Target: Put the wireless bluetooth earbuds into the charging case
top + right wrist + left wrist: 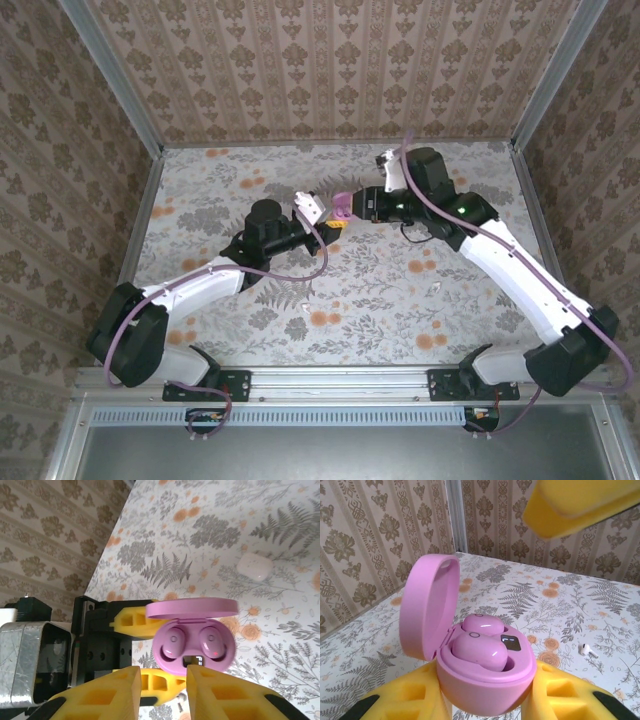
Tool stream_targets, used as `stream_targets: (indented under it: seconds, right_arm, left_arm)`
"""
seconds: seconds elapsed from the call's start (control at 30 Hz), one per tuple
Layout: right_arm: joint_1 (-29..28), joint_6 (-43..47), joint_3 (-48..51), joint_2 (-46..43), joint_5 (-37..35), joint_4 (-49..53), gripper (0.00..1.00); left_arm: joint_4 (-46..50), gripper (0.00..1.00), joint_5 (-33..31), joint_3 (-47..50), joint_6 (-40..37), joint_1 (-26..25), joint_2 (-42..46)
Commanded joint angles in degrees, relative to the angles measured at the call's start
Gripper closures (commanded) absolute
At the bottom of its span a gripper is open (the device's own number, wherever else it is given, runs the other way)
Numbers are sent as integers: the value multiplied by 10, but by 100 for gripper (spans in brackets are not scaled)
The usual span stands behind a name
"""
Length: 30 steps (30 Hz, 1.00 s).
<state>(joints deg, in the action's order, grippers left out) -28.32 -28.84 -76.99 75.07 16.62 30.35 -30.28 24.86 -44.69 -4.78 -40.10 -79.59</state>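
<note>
Wireless bluetooth earbuds (479,651), 2 pink, sit in the open charging case (485,680) clamped by the left end effector (487,702) above the tabletop (600,610); right end effector (163,674) hovers close, jaws slightly apart, empty. Pink pair looks done; 2 white buds lie loose.

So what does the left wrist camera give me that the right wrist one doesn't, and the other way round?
Left wrist: a loose white earbud lying on the table, apart from the pink charging case. Right wrist: a white case resting on the table farther off, plus a straight look into the pink case's wells. Both: the pink charging case standing open, clamped between the left fingers, with two pink earbuds seated inside.
</note>
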Motion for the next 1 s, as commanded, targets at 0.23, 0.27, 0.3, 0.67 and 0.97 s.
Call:
stream_targets:
  seconds: [0.23,0.27,0.3,0.67,0.97]
  right_arm:
    - [102,-60,37,-40,36,-58,57]
    - [107,-65,32,-32,55,-59,57]
    - [110,-71,26,-24,74,-61,57]
    - [111,-147,-9,43,170,-104,52]
    - [110,-130,-31,100,212,-67,50]
  left_arm:
    - [-32,67,43,-16,-6,-7,26]
    - [-31,67,48,-17,-6,-8,27]
    - [-29,67,51,-20,-6,-11,27]
    - [-12,67,70,-35,-8,-22,24]
    - [-9,67,66,-40,-13,-23,25]
